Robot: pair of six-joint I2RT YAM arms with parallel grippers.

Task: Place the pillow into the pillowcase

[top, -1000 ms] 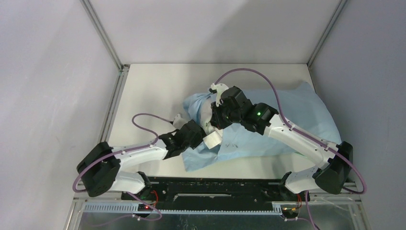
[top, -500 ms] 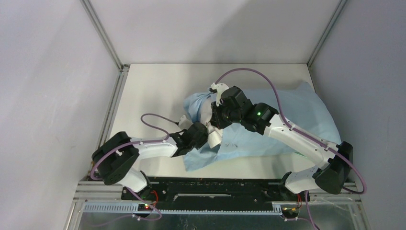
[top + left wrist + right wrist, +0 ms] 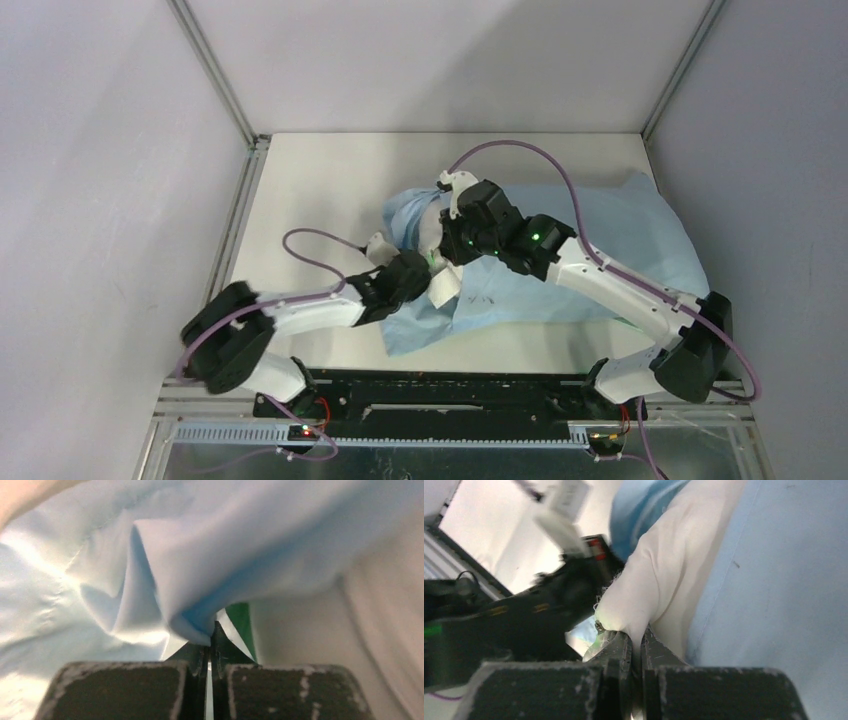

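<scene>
The light blue pillowcase (image 3: 620, 240) lies across the right half of the table, bulging with the pillow inside it. An off-white corner of the pillow (image 3: 447, 287) sticks out at the open left end. My left gripper (image 3: 424, 280) is at that opening, shut on a fold of the pillowcase (image 3: 165, 580) edge; the cream pillow (image 3: 350, 630) sits to its right. My right gripper (image 3: 446, 256) is just above it, shut on the pillow (image 3: 664, 570) corner, with the pillowcase (image 3: 784, 580) beside it.
The white table (image 3: 320, 190) is walled by grey panels with metal posts at the back corners. A purple cable (image 3: 310, 250) loops off the left arm and another arches over the right arm. The left arm (image 3: 524, 610) fills the right wrist view's left side.
My left gripper has closed on the pillowcase edge. The left arm's elbow has swung and its wrist edged toward the opening. The right gripper keeps its hold on the pillow, barely moved.
</scene>
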